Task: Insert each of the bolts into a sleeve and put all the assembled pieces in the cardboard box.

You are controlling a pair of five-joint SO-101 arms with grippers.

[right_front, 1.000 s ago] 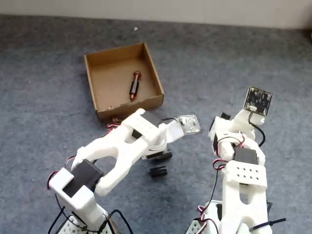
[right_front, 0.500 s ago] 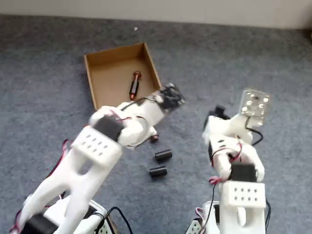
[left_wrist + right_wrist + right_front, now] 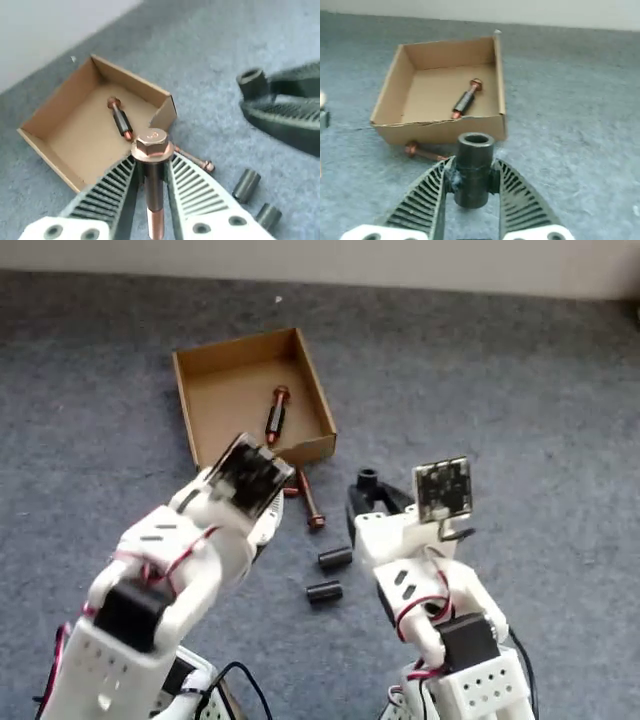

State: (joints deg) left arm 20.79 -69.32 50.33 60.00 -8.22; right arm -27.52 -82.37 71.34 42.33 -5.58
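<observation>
Presently: left gripper, ribbed jaws clamped on hex-headed copper bolt; right gripper clamped on black cylindrical sleeve. Cardboard box, 10 o'clock of right gripper, holds one assembled piece.

A grey carpeted bench is covered by an open brown cardboard box, two loose copper-coloured metal bolts just beside it, and two short black cylindrical sleeves nearby.

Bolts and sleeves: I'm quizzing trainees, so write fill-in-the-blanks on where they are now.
The left claw grips a ____.
The right claw grips a ____.
____ loose sleeves lie on the carpet.
The box holds ____ assembled piece.
Missing: bolt; sleeve; two; one.
</observation>
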